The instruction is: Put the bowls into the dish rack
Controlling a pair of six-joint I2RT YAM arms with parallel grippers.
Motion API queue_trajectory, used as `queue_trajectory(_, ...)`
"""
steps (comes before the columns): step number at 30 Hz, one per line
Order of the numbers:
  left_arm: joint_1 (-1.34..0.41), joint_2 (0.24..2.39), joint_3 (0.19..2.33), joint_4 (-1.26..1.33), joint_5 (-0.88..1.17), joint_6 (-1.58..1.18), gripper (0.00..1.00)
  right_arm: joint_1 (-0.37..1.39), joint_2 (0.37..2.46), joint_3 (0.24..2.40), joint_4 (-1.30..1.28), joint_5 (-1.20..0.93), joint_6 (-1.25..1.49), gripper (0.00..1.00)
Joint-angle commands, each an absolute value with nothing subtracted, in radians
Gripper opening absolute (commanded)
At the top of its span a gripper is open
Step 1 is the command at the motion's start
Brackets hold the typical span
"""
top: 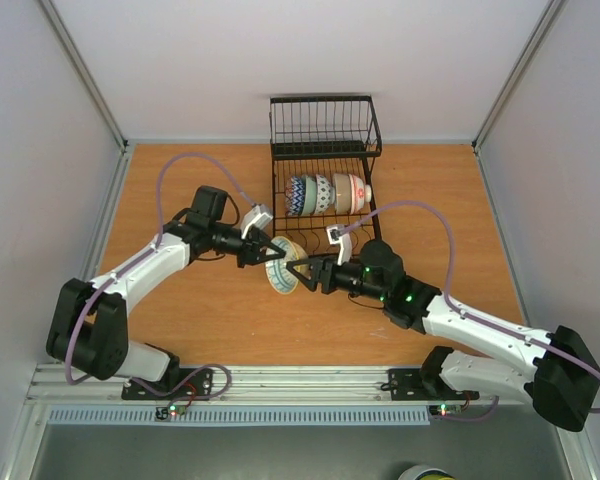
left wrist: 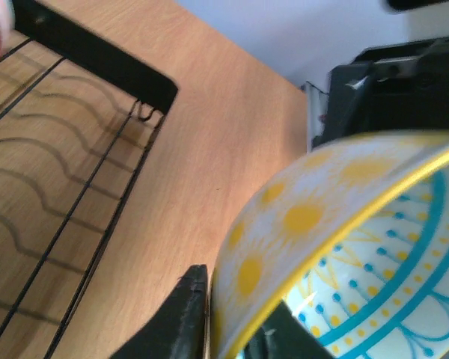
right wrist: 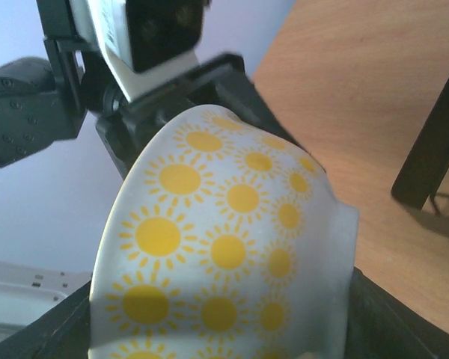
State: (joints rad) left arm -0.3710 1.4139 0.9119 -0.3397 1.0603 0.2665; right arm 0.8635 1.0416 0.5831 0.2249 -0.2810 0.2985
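Hanging in mid-air at the centre of the top view, the sun-patterned bowl [top: 280, 270] sits just below the dish rack [top: 320, 99] and above the worktop [top: 180, 300]. It looks like a handover! The left end effector [top: 263, 250] is clamped on its rim, one finger [left wrist: 183, 314] outside, one inside. The right end effector [top: 300, 272] straddles the opposite side; whether it presses yet, I cannot tell. Bowl's tipped on edge, probably to suit the dividers [left wrist: 52, 149]. Count: one bowl aloft, five bowls [top: 325, 194] racked on edge as far as I can make out, one rack, two end effectors.
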Motion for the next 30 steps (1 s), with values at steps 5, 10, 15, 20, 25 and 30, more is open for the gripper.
queue_trajectory(5,-0.383,1.364,0.887,-0.139,1.105,0.176,0.78,0.873,1.065,0.739,-0.122,-0.152,0.178,0.01)
queue_trajectory(10,-0.383,1.29,0.816,-0.015,0.873,0.107,0.88,0.846,1.119,0.89,-0.339,0.077,0.129,0.01)
queue_trajectory(15,-0.383,1.219,0.779,0.069,0.502,0.069,0.88,0.834,1.26,1.111,-0.564,0.321,0.075,0.01)
queue_trajectory(20,-0.383,1.218,0.794,0.049,0.345,0.06,0.88,0.807,1.511,1.324,-0.741,0.405,0.033,0.01)
queue_trajectory(25,-0.383,1.209,0.796,0.039,0.346,0.07,0.88,0.776,1.669,1.44,-0.851,0.515,0.034,0.01)
queue_trajectory(30,-0.383,1.201,0.791,0.043,0.365,0.072,0.88,0.752,1.766,1.497,-0.92,0.612,0.046,0.01)
